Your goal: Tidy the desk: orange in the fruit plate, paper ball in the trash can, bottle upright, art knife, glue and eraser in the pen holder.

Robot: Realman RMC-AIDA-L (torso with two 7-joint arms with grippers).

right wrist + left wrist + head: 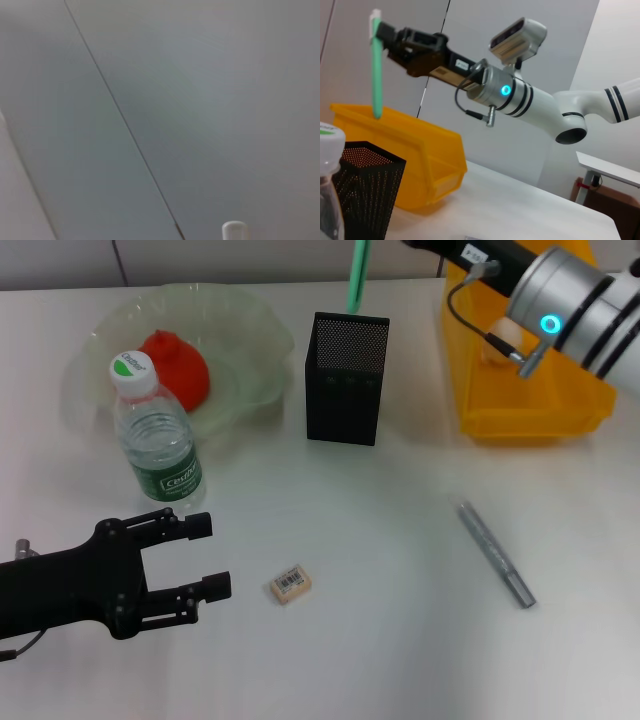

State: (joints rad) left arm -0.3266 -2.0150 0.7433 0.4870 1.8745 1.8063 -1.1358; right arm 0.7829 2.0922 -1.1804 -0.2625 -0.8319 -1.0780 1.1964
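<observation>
We see the left gripper (205, 557) low at the near left, its two black fingers held wide apart with nothing between them. Just beyond its upper finger stands the bottle (155, 435), upright, with a white cap carrying a green mark and a green label whose white word we cannot read fully. Behind the bottle is the clear fruit plate (250, 350) with the orange (178, 365) inside it. In front of the open jaws, a little to the right, the eraser (290, 583) lies on the white table (400, 640); it has a barcode sticker, too small to read. Further right stands the black mesh pen holder (346, 380), and directly above it hangs a green stick, the glue (376, 70), closed in the right gripper (382, 36) by its top end. Right of the holder lies the grey art knife (496, 554), well apart from both grippers. The yellow trash can (530, 405) is partly hidden behind the right arm.
</observation>
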